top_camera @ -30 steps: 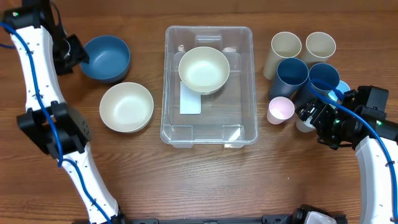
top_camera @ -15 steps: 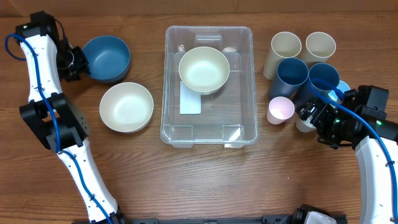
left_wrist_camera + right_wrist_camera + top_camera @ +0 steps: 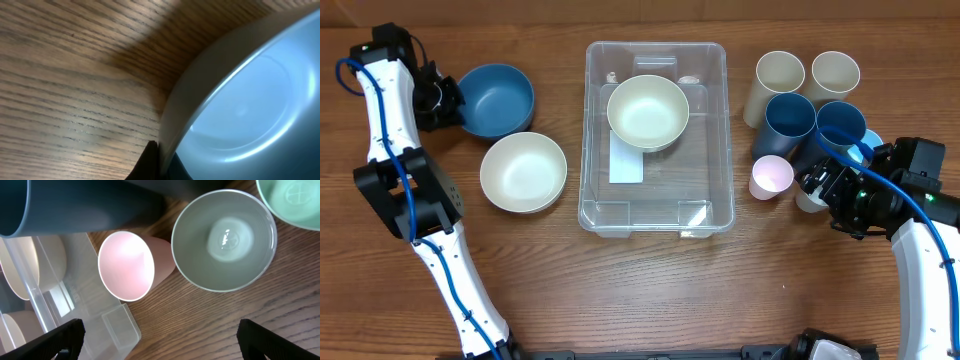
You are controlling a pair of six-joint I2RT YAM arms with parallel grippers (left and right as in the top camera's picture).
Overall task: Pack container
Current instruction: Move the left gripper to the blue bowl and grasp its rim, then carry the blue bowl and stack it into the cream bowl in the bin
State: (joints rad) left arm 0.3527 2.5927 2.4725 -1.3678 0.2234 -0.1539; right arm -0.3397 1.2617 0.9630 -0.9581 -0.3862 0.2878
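Note:
The clear container (image 3: 591, 170) stands mid-table with a white label (image 3: 625, 165) on its bottom and a cream bowl (image 3: 648, 110) inside at the far end. My left gripper (image 3: 446, 100) is shut on the left rim of a blue bowl (image 3: 500, 98); the left wrist view shows the rim (image 3: 200, 75) pinched between the fingers (image 3: 161, 167). My right gripper (image 3: 820, 185) is open and empty, hovering over the cups to the right of the container. In the right wrist view its fingers (image 3: 160, 342) spread wide over bare wood next to the container's corner (image 3: 117, 322).
A second cream bowl (image 3: 523, 172) sits left of the container. On the right stand two cream cups (image 3: 780, 75), two dark blue cups (image 3: 790, 115), a pink cup (image 3: 771, 177) (image 3: 127, 265), a grey-white cup (image 3: 225, 240) and a pale green cup (image 3: 292, 200).
My left gripper has moved in onto the blue bowl's left rim and closed on it. The bowl has shifted slightly right. The right arm has not moved.

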